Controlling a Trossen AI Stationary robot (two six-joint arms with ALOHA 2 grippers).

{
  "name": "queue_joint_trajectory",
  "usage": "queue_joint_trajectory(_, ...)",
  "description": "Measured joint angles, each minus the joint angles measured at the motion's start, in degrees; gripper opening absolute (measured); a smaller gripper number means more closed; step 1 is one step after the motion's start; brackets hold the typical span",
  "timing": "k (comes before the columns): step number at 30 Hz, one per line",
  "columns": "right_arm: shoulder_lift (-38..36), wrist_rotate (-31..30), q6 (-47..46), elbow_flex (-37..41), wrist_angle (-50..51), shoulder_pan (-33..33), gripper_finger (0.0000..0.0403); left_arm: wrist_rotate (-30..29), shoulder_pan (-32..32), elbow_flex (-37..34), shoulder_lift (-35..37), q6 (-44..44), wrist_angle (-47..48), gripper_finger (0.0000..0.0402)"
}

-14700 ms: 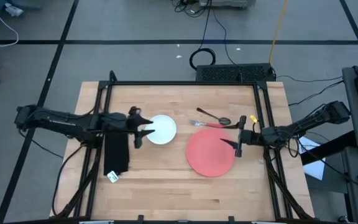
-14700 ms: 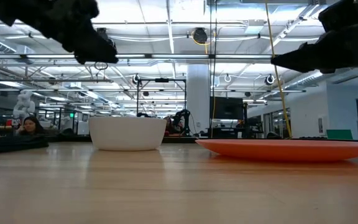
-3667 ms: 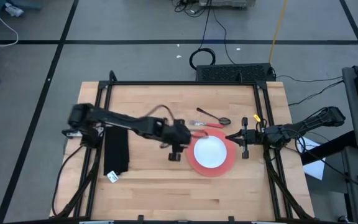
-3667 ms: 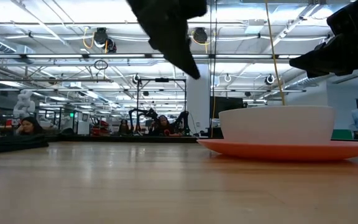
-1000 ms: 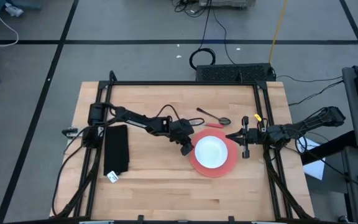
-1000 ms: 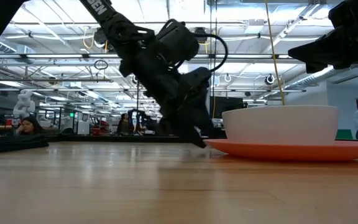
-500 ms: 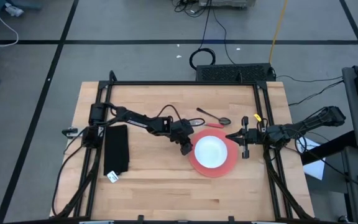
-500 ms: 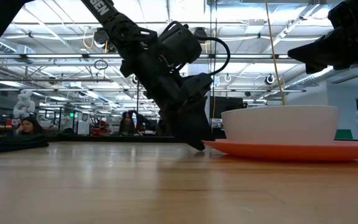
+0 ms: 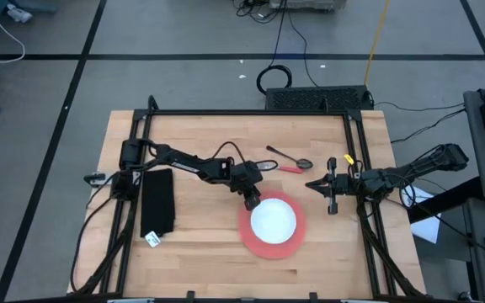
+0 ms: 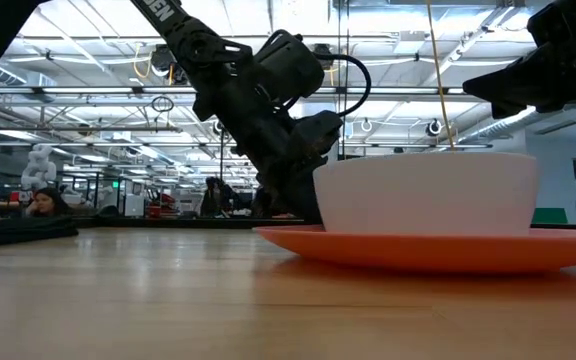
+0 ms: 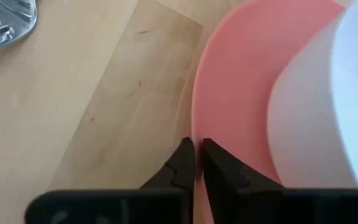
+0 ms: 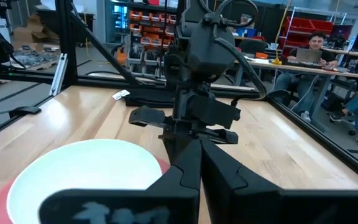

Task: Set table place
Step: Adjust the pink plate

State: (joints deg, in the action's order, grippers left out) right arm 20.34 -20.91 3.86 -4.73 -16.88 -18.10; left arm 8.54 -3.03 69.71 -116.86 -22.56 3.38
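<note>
A salmon-red plate [image 9: 251, 240] lies on the table [image 9: 200, 261] with a white bowl [image 9: 274, 220] standing on it. The plate [image 10: 298, 243] and bowl [image 10: 423, 195] fill the right of the low view. My left gripper [image 9: 252, 201] is at the plate's far-left rim, shut on it. My right gripper [image 9: 313, 185] hovers shut and empty above the table, right of the plate. A spoon [image 9: 291, 157] and a red-handled fork [image 9: 278, 168] lie on the wood beyond the plate. My left gripper pinches the plate's rim [image 11: 195, 124] between its two fingers [image 11: 182, 163], on the plate's far-left side. The fingers slant down from the table's left. The plate stays flat with the bowl upright on it; whether the held edge is lifted I cannot tell.
A folded black cloth [image 9: 157, 202] lies at the table's left side, with a white tag [image 9: 151, 240] at its near end. Black frame rails [image 9: 251, 113] run around the tabletop. Bare wood stretches along the near edge. People sit in the room beyond the table [image 12: 309, 56].
My left gripper has shut on the plate's rim. The plate, with the bowl now on it, has slid along the table toward the near edge and a little left. My right gripper has kept still.
</note>
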Motion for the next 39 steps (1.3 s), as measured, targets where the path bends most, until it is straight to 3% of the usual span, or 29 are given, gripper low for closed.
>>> queue_joint_trajectory(4, 0.0, 0.0, 0.0, 0.0, 0.0, 0.0, 0.0000, 0.0, 0.1, 0.0, 0.0, 0.1, 1.4, 0.0008)
queue_joint_trajectory(24, 0.0, 0.0, -0.1, 0.0, 0.0, 0.0, 0.0000, -6.7, 2.5, 0.0, 0.1, 0.9, 7.1, 0.0008)
queue_joint_trajectory(39, 0.0, 0.0, -0.1, 0.0, -0.3, 0.0, 0.0000, -16.5, 4.3, -0.1, 3.0, 1.9, 15.3, 0.0007)
